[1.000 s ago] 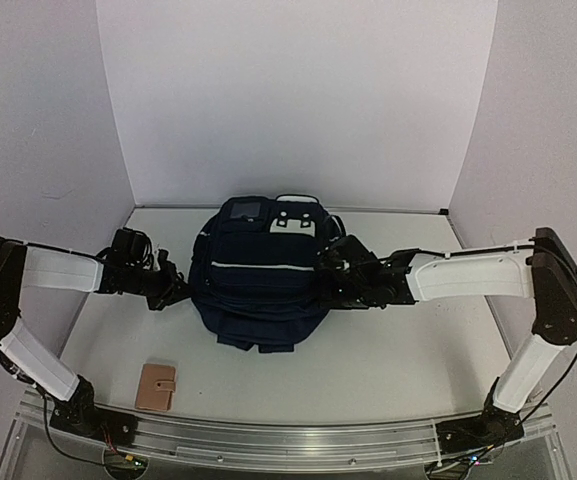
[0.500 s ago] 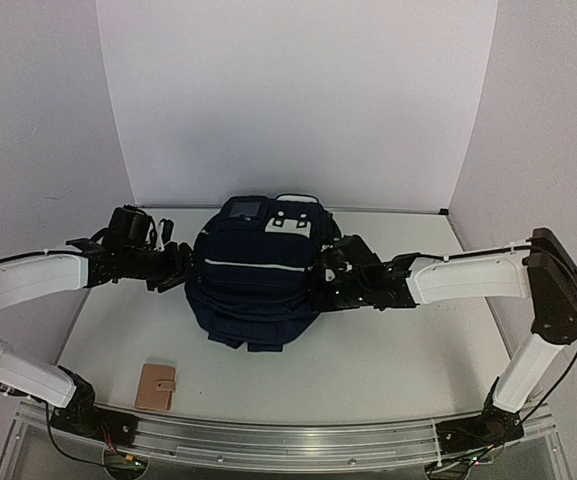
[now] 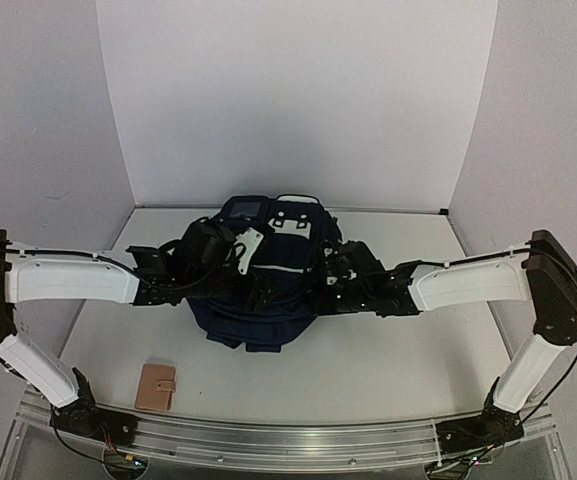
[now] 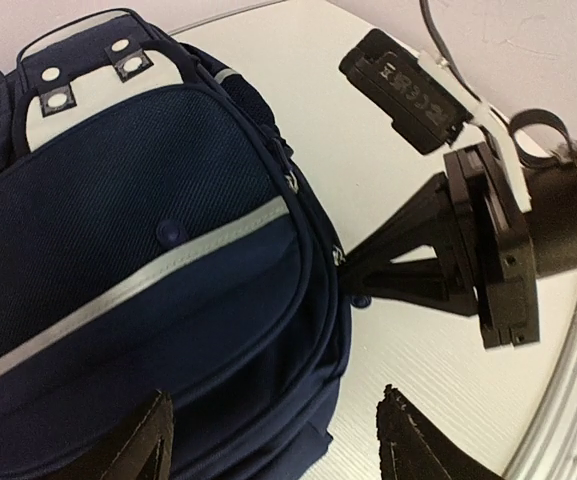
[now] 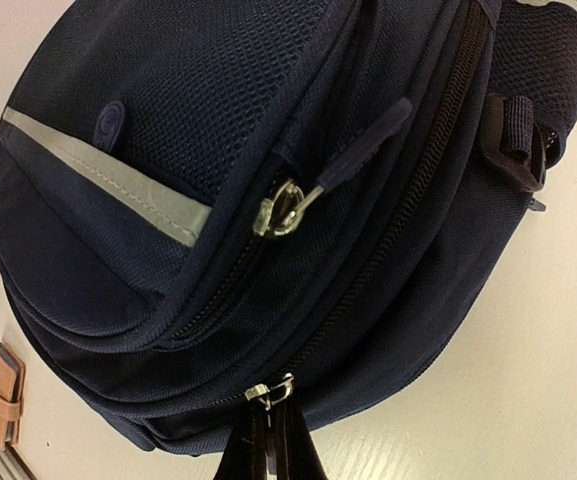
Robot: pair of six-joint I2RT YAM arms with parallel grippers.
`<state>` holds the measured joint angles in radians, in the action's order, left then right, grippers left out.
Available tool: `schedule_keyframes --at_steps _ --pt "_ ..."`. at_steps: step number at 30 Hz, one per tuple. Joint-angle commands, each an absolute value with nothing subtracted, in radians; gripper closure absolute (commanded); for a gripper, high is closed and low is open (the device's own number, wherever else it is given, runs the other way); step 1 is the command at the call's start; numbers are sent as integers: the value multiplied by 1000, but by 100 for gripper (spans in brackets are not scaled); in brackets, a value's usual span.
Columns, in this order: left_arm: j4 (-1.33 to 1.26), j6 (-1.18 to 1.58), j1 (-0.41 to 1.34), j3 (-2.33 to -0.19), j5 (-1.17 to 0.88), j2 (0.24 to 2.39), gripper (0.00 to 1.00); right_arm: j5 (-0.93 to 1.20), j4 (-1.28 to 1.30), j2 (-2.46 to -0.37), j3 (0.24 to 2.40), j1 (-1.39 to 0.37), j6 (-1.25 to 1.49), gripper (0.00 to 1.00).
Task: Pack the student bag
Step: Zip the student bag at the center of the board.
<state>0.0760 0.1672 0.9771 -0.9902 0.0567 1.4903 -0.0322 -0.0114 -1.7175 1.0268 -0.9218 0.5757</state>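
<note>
Your backpack (image 3: pixel 258 325) lies flat in the middle of the table (image 3: pixel 388 360), its white-patched top end toward the back wall and its front pocket facing up. Both arms reach in over it from either side.

Look at your left gripper (image 4: pixel 276 400): the fingers are spread wide with nothing between them, hanging just above the bag. One finger (image 4: pixel 138 440) sits over the navy fabric, while the other is out over bare tabletop just past the bag's edge.

Now your right gripper (image 5: pixel 270 430): it is up against the backpack's side, its jaws pinched together on the metal zipper pull (image 5: pixel 273 392) of the lower zipper track. From the left wrist view you see that same gripper's tip touching the bag's seam.

Higher on that side a second zipper (image 5: pixel 286 205) hangs free, its navy fabric tab pointing away from the slider. A grey stripe (image 5: pixel 108 180) runs across the front pocket.

A tan wallet (image 3: pixel 156 387) lies by the table's near left edge, well apart from the bag and from both grippers.
</note>
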Motion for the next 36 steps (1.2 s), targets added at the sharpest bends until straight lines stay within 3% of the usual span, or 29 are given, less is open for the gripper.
schedule_keyframes --at_steps 1,9,13,16,18,23,26,36 --pt "-78 22 993 -1105 133 1593 27 -8 -58 -1674 1011 -934 594 100" --pt "-117 18 1005 -1175 87 1722 21 -28 -63 -1656 995 -933 603 100" --pt "-78 7 1020 -1229 197 1801 17 -32 -67 -1646 986 -934 604 100" --pt "-55 2 1036 -1264 327 1853 20 -40 -75 -1636 975 -934 606 100" --pt "-35 5 1038 -1287 380 1878 33 -52 -75 -1629 970 -934 605 100" --pt "-28 15 1053 -1278 435 1882 79 -199 -39 -1630 980 -933 631 100" --pt "-50 14 1057 -1226 406 1851 97 -280 -7 -1642 1006 -919 639 100" --pt "-53 45 1057 -1051 228 1675 100 -270 0 -1711 1094 -809 529 100"
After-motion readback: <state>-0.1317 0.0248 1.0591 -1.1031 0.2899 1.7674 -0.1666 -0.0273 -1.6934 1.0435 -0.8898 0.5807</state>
